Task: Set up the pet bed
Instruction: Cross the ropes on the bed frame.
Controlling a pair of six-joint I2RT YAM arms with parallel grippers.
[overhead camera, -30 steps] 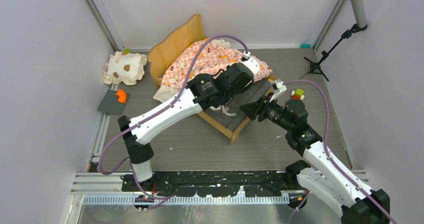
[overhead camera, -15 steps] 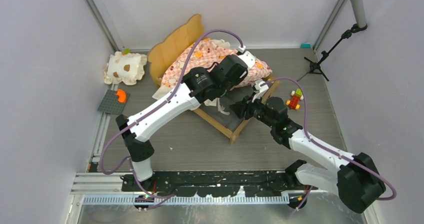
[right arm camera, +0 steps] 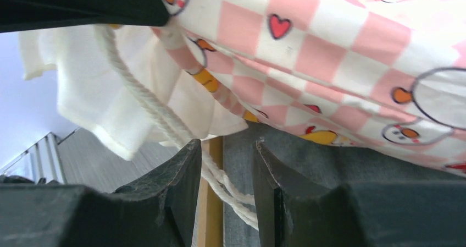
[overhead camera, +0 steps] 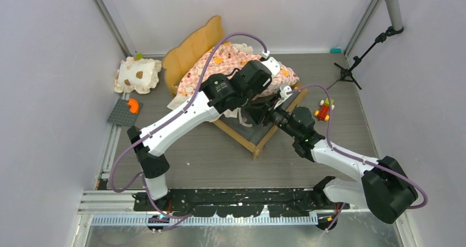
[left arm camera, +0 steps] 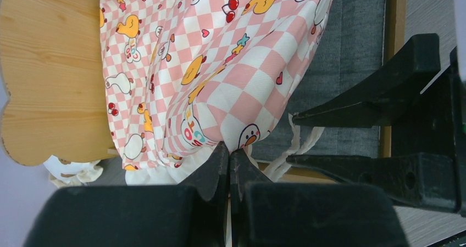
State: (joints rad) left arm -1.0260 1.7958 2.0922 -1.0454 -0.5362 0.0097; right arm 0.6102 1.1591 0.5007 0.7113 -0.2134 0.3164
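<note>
**Mattress end held up over the bed frame**

A grey wood-grain table stands between pale lilac walls, with both arm bases at 6 o'clock. The arms reach from there to mid-table. There the pet bed sits askew, its foot toward 4 o'clock and its wavy headboard toward 10 o'clock.

At the foot end the right gripper hangs low over the frame's wooden rail with its jaws parted. A white twisted cord hanging from the mattress runs down through the gap, and nothing squeezes it.

Just beside it, the left gripper is clenched on the lower edge of the pink checkered mattress, where the cream ruffle begins. It holds that end raised. Under the raised end the frame's dark grey base lies bare. The rest of the mattress bunches up toward the headboard.

A small red, yellow and green block toy lies on the table at 3 o'clock from the bed's foot, apart from it. A grey baseplate carrying an orange piece is at 9 o'clock from the bed. Beyond it, by the left wall, is a cream ruffled pillow with brown spots. A black tripod stand is in the far right corner, at 2 o'clock.
</note>
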